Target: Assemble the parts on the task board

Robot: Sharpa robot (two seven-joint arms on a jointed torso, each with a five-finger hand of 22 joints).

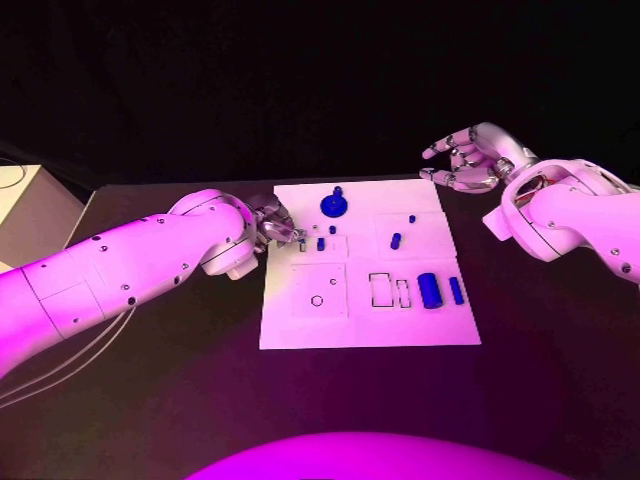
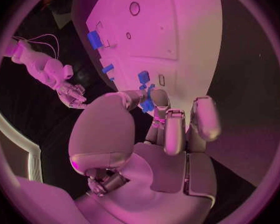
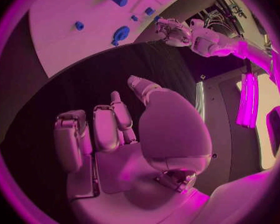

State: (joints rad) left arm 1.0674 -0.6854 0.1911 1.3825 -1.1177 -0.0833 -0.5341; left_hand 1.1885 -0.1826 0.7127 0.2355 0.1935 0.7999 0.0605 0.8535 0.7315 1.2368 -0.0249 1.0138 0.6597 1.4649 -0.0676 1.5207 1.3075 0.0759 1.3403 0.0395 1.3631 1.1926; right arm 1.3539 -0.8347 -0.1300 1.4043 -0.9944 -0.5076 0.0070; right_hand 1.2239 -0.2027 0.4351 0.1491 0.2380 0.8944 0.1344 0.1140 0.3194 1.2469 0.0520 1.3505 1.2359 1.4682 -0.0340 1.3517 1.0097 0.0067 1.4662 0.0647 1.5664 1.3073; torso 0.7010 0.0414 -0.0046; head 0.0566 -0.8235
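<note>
From my station I see the left arm reaching in across the worktop (image 1: 147, 400), its forearm angled toward the task board (image 1: 299, 330). The left hand (image 1: 273, 224) sits at the board's left edge, near the far end, fingers curled downward over the plate. In the left wrist view the left hand (image 2: 159, 129) has a small blue part (image 2: 147, 103) caught between the thumb and a fingertip, the other fingers bent alongside it, so I read this hand as holding that part just above the board (image 2: 177, 30). A second small blue piece (image 2: 143, 76) stands on the plate just beyond the fingertips.

The right arm is bent back at the board's far right corner. The right hand (image 1: 472, 158) hangs off the plate over the dark worktop, palm turned down and inward, fingers loosely curled but apart, with nothing in them; the right wrist view shows the same right hand (image 3: 124, 134) empty.

On the board lie a round blue disc (image 1: 333, 206) near the far edge, a small blue peg (image 1: 395, 240) right of centre, and a large blue cylinder (image 1: 430, 290) beside a slimmer blue bar (image 1: 456, 291) toward the right side.
</note>
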